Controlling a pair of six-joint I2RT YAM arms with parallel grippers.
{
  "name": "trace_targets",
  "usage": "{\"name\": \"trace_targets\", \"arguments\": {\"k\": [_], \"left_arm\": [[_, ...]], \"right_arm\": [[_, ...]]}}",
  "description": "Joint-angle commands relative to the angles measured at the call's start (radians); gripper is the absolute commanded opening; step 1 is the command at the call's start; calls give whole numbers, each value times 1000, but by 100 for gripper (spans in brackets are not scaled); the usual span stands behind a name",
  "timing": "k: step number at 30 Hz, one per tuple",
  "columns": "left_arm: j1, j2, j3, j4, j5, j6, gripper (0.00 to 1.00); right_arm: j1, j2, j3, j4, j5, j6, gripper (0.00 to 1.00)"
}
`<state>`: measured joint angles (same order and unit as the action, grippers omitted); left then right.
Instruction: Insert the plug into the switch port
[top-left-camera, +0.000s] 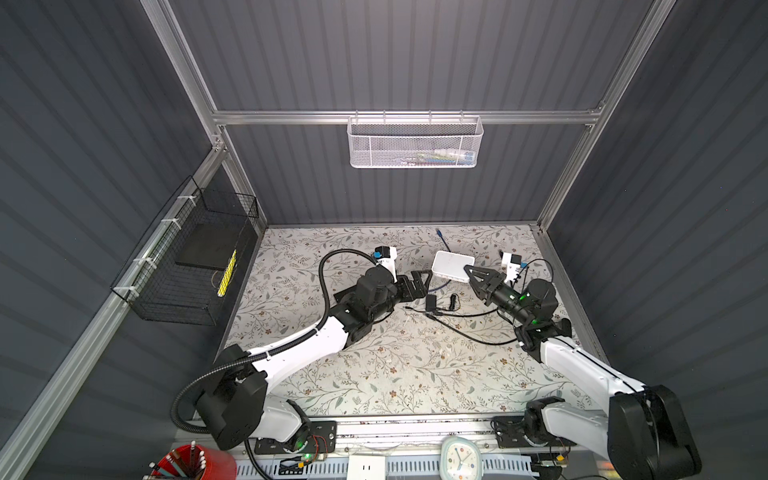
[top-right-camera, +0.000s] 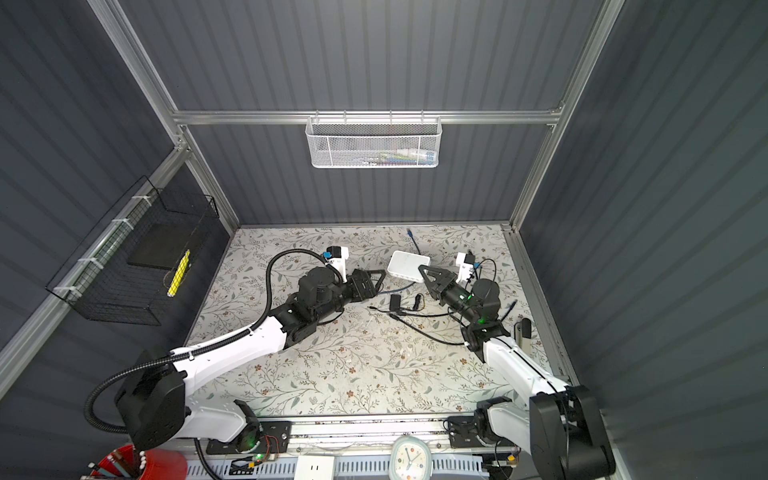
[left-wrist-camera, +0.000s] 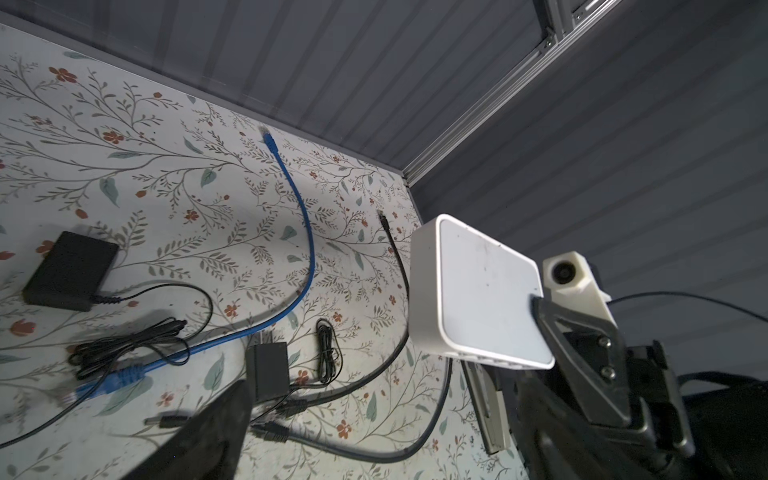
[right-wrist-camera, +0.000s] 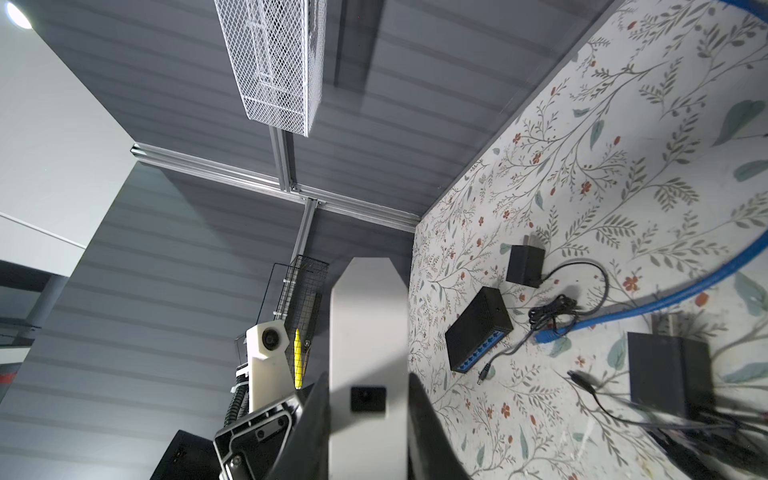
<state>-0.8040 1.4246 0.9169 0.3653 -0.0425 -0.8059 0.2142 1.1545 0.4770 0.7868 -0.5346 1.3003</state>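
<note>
The right pincer (top-left-camera: 469, 276) is clenched on one edge of the white switch (top-left-camera: 451, 264). It holds it tipped up off the table (top-left-camera: 374, 374), likely so a port can be reached. The left pincer (top-left-camera: 423, 281) is wide open and empty. The blue plug (left-wrist-camera: 120, 376) lies on the table near it. Only the right wrist view shows a small black port (right-wrist-camera: 368, 399) between the right pincer's jaws, and a black box (right-wrist-camera: 478, 328) farther off.

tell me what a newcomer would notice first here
The white switch stands out, gripped at its edge by the right hand near the back of the floral table. To its left the left hand gapes open, near a blue cable and tangled black leads.
</note>
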Motion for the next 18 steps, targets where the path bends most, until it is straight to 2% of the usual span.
{"name": "trace_targets", "arguments": {"k": [1,6,15,18], "left_arm": [[5,45,-3,189,28,-122,99],[5,127,-3,305,58,-185,96],[9,161,-6,435,47,-213,93],[10,198,-22,558,36,-258,89]], "right_arm": [[42,3,4,146,98,44,6],[83,43,16,204,134,60,6],[150,160,37,345,176,75,6],[170,211,47,409,189,88,5]]}}
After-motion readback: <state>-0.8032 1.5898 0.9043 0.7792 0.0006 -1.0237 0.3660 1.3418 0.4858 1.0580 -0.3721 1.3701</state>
